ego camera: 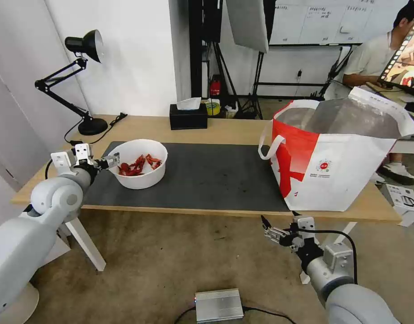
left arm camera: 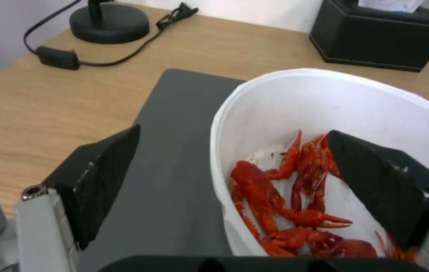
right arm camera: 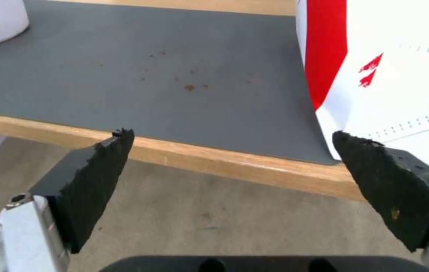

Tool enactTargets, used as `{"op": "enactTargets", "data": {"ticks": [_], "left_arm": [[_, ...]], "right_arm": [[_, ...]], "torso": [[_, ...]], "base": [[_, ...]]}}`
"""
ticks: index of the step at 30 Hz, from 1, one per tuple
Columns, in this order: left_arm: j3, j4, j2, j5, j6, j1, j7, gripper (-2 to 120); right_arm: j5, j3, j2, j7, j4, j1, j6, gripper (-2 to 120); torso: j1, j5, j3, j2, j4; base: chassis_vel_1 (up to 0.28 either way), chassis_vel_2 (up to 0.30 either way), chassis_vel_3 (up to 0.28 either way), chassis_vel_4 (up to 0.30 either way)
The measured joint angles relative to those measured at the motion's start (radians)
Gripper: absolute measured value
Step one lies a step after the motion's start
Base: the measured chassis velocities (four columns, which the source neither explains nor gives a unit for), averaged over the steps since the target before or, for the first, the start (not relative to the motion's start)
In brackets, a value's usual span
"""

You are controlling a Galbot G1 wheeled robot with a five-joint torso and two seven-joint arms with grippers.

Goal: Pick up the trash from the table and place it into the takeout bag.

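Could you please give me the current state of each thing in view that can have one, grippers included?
Bowl: upright on the mat, holding red crayfish shells.
Takeout bag: standing open on the table.
Left gripper: open, straddling the bowl's wall, one finger inside.
Right gripper: open, empty, below the table's front edge.
Tissue box: a tissue sticking up.
Desk lamp: unlit.

White walls (ego camera: pixel 139 58) rise behind, with a black articulated desk lamp (ego camera: pixel 81 67) in front. Mottled brown concrete floor (ego camera: pixel 171 265) carries a ribbed silver metal box (ego camera: pixel 218 305). A whiteboard (ego camera: pixel 323 20) hangs far back.
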State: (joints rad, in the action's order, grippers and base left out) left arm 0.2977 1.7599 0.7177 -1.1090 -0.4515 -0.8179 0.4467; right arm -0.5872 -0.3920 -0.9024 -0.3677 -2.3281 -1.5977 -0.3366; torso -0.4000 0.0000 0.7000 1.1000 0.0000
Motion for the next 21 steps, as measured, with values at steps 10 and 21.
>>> {"op": "enactTargets", "data": {"ticks": [10, 21], "left_arm": [[0.005, -0.019, 0.009, 0.008, 0.0, -0.026, 0.0, 100], [0.003, -0.028, 0.011, 0.012, 0.0, -0.031, -0.003, 100]], "right_arm": [[0.0, 0.0, 0.0, 0.0, 0.0, 0.0, 0.0, 100], [0.0, 0.0, 0.0, 0.0, 0.0, 0.0, 0.0, 100]], "torso": [[0.0, 0.0, 0.0, 0.0, 0.0], [0.0, 0.0, 0.0, 0.0, -0.0001]], "base": [[0.0, 0.0, 0.0, 0.0], [0.0, 0.0, 0.0, 0.0]]}}
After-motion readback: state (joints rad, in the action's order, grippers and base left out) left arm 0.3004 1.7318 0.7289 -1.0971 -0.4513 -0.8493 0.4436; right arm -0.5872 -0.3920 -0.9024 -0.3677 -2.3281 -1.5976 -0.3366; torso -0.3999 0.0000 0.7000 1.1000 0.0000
